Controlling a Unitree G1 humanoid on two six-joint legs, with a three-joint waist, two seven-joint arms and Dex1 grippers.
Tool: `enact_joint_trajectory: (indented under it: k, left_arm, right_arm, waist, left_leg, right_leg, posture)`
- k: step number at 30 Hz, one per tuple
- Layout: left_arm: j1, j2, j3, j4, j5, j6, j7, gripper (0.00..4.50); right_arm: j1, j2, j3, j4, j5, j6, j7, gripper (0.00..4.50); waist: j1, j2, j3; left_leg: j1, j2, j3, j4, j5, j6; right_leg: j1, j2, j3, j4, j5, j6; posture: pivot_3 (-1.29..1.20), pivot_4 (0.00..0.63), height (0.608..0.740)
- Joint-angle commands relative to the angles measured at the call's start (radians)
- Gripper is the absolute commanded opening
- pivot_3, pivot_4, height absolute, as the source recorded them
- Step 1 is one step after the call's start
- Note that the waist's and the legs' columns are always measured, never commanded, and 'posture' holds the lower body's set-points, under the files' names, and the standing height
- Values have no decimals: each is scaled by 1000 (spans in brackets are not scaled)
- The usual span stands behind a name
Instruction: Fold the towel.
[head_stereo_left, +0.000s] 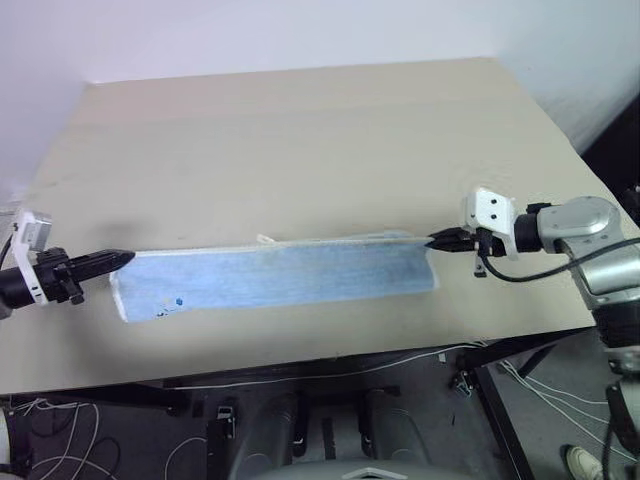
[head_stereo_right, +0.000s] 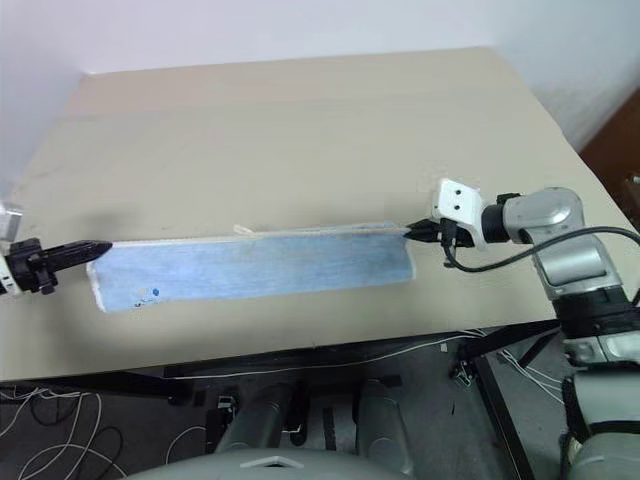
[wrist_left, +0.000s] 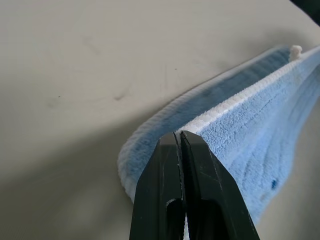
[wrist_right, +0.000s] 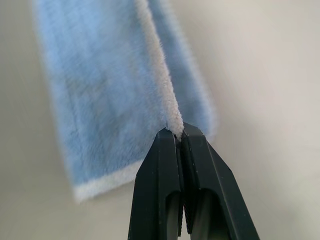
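Left gripper (head_stereo_left: 128, 257): jaws pinching the towel's left corner.
Towel: light blue terry cloth towel (head_stereo_left: 280, 277) with whitish edging is stretching as a long strip over the beige table (head_stereo_left: 300, 140), its far layer partly hiding.
Right gripper (head_stereo_left: 432, 240): jaws pinching the right corner's edging.

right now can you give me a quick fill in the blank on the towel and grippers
1. The towel is light ____.
2. It lies on the ____-coloured table.
3. The left gripper is ____ on the towel's whitish edging.
4. The right gripper grips the towel's ____ end.

Missing words: blue; beige; shut; right
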Motion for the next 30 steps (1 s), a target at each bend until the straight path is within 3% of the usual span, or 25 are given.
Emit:
enact_joint_trajectory:
  k: [1,16,17,20,30]
  left_arm:
    - [-34,-2,2,33,12,-29,-6,14]
    - [-40,-14,19,-16,9,-46,35,14]
    - [-35,-10,13,-22,14,-41,33,1]
    - [-5,0,-9,-39,42,-49,38,684]
    - [-15,-21,88,-66,13,-146,140,3927]
  right_arm:
    - [-61,20,-27,62,-5,-29,-13,0]
    - [-135,95,9,201,-69,-92,3,0]
    - [-140,100,8,205,-69,-89,-1,230]
    - [-147,106,13,202,-59,-67,29,987]
    - [-131,102,-39,167,-2,14,57,4333]
  waist:
    - [2,0,0]
    - [1,0,0]
    - [1,0,0]
    - [0,0,0]
    - [4,0,0]
  left_leg:
    - [0,0,0,0,0,0]
    - [1,0,0,6,0,-1]
    - [1,0,0,6,0,-1]
    - [1,0,0,6,0,-1]
    - [1,0,0,7,1,-1]
  right_leg:
    - [0,0,0,1,0,0]
    - [0,0,0,8,0,0]
    - [0,0,0,8,0,0]
    - [0,0,0,8,0,0]
    - [0,1,0,9,0,0]
  posture:
    - [0,150,740]
    - [0,150,740]
    - [0,150,740]
    - [0,150,740]
    - [0,150,740]
